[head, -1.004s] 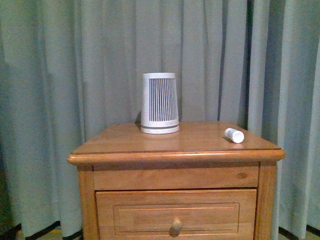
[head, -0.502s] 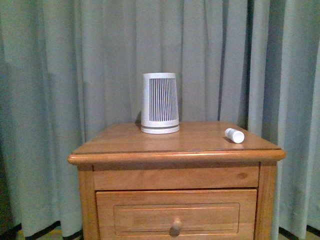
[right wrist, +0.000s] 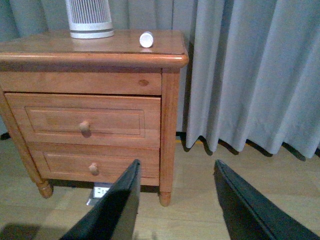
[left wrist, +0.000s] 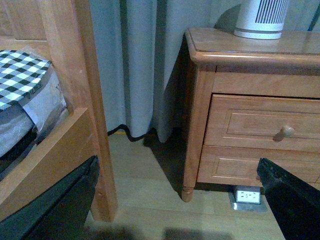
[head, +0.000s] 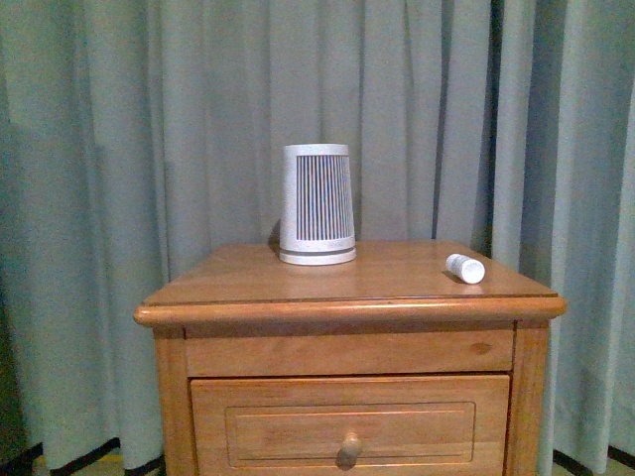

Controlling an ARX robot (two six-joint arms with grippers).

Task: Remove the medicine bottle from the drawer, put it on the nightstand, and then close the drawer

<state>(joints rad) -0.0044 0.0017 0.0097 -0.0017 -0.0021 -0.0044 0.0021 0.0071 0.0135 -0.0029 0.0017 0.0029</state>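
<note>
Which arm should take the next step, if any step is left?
Neither: the bottle lies on the nightstand and the drawer looks shut. If needed, the right gripper: open, facing the drawers, with the bottle on its side.

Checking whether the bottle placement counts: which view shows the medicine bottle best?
The front view: the medicine bottle lies on its side near the right edge of the nightstand top, seen along its length. The right wrist view shows only its round end. The left wrist view misses it.

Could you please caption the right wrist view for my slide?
Medicine bottle lying on the nightstand, drawer shut, open jaws empty.
</note>
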